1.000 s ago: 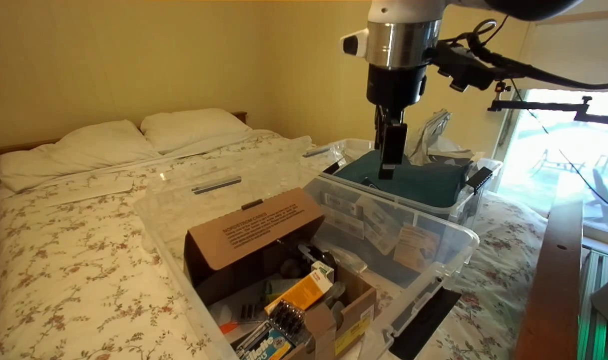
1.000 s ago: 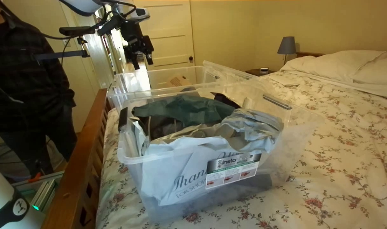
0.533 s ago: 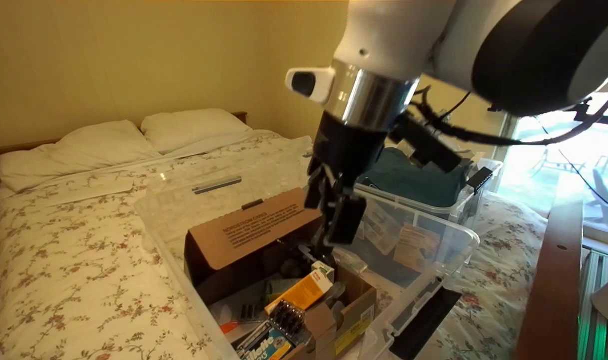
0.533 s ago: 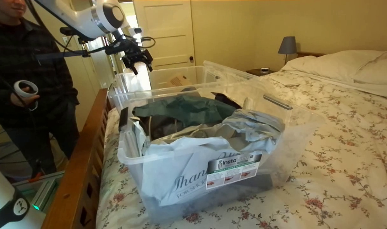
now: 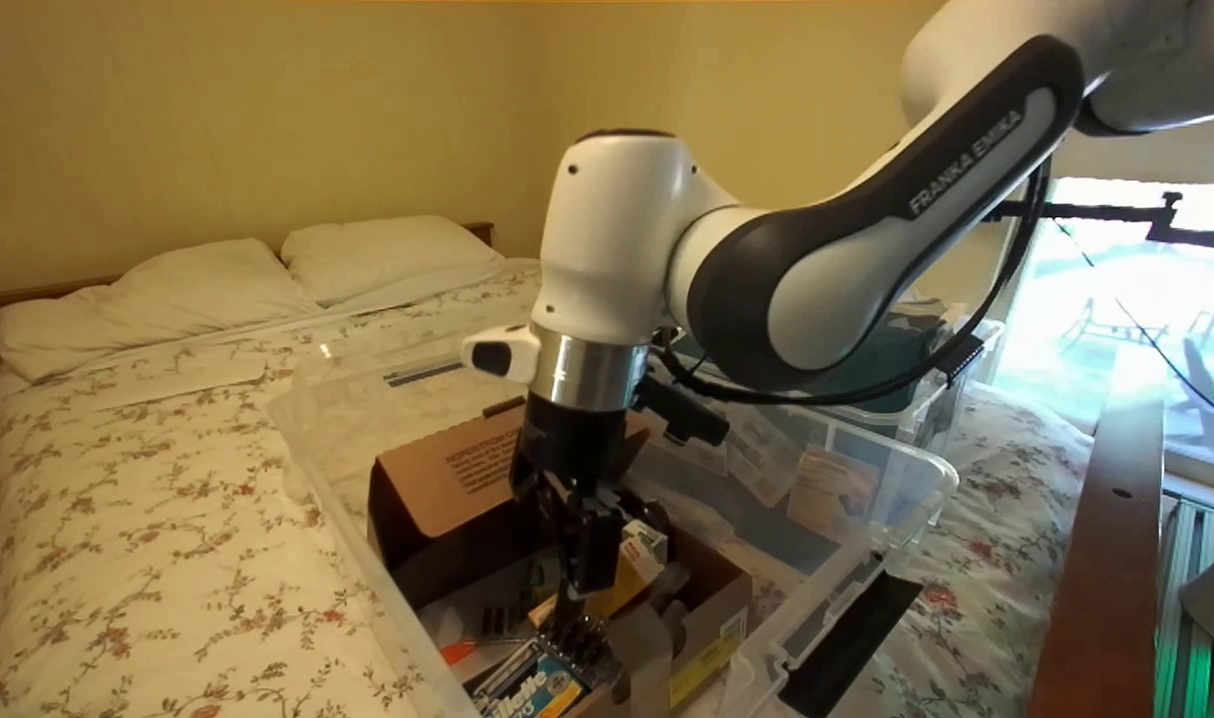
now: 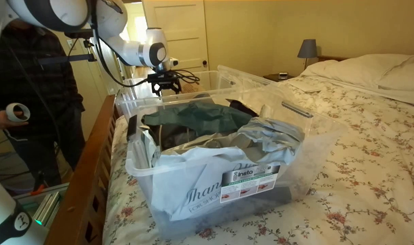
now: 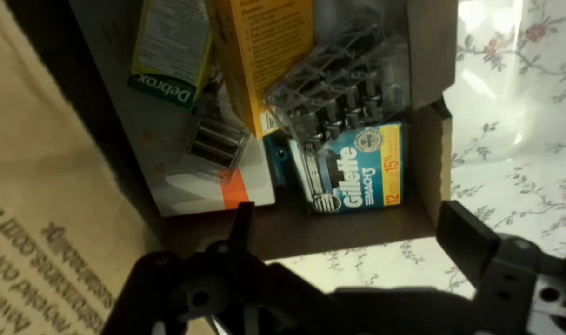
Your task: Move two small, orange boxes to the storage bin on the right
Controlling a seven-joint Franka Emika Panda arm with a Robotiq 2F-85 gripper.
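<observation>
Prob. pre-grasp step: claw [image 7: 350,221] is spread & empty over brown carton [image 5: 713,626], where 1 orange box [image 7: 276,51] lies (2nd not seen); next move needs align, lower & pinch, then carry to storage bin [image 6: 142,171].

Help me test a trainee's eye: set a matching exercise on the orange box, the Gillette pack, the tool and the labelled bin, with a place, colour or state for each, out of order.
Things:
1. Orange box
2. Gillette pack
3. Tool
4. Labelled bin

Places, colours, states:
A. blue with a yellow strip
B. holding teal cloth
C. next to the Debrox box
D. jaws apart

Pairs: 1-C, 2-A, 3-D, 4-B.
</observation>
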